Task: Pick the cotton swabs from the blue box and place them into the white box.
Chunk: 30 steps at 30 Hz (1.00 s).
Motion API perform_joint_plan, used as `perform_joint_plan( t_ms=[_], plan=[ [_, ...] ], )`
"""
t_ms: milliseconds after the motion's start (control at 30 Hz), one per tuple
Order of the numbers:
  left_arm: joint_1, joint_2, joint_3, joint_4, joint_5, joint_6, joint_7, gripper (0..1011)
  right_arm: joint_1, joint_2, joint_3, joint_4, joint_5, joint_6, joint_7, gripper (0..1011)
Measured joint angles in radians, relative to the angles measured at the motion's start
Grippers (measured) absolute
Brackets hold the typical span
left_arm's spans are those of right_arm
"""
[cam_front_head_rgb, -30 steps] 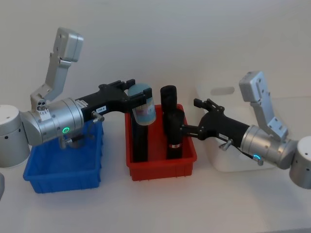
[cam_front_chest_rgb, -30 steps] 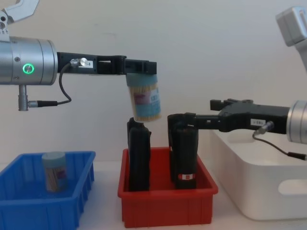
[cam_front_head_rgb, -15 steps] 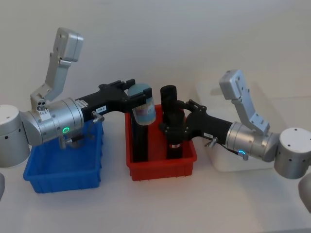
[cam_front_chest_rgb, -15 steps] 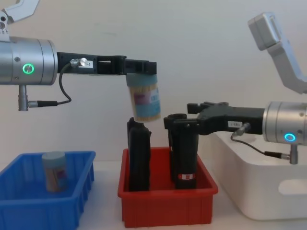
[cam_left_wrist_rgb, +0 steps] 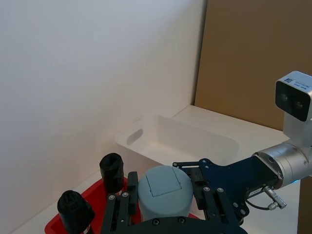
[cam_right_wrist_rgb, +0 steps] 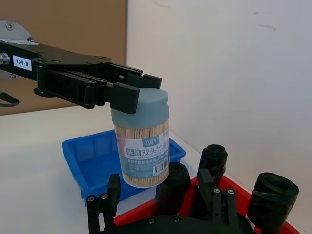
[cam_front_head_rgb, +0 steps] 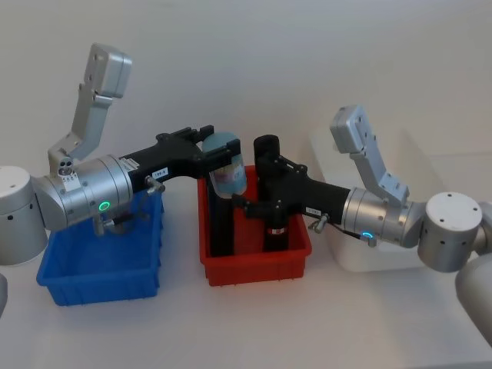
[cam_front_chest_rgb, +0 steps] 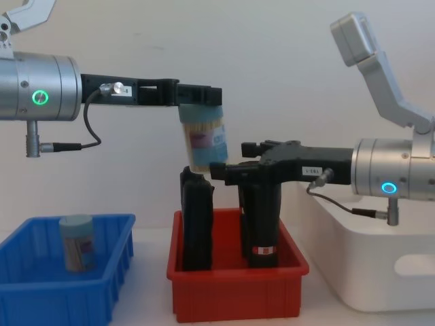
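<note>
The left gripper (cam_front_chest_rgb: 200,95) has its jaws pinched on the pale blue lid of a cotton swab jar (cam_front_chest_rgb: 204,142). The jar hangs up in the air, tipped a little, over the red bin (cam_front_chest_rgb: 238,295). The right gripper (cam_right_wrist_rgb: 163,195) reaches in from the other side with its jaws spread wide. The bottom of the jar sits just above the gap between them. I cannot tell if they touch it.

At least three tall black cylinders (cam_front_chest_rgb: 197,224) stand in the red bin, right under the jar. A second jar (cam_front_chest_rgb: 77,242) stands upright in the blue box (cam_front_chest_rgb: 61,299), on the robot's left. The white box (cam_front_chest_rgb: 380,272) is on the right, just beside the red bin.

All three boxes sit in a row on a flat white table (cam_front_head_rgb: 231,330). A plain white wall (cam_front_chest_rgb: 272,54) is behind them, and the left wrist view shows a brown board (cam_left_wrist_rgb: 258,63) next to it.

The jar is clear plastic, round, and packed with pale sticks. The blue box has ribbed sides. The white box is smooth with round corners.
</note>
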Motion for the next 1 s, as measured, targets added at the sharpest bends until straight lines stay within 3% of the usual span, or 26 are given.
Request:
perform_joint_plan(
  t_ms=[700,1000],
  plan=[
    [0.000,0.000,0.000,0.000,0.000,0.000,0.000,658,0.083,-0.036,-0.019,0.129,0.025,-0.040,0.062,996],
    [0.000,0.000,0.000,0.000,0.000,0.000,0.000,658,0.115,-0.049,-0.025,0.180,0.036,-0.055,0.083,785]
  ],
)
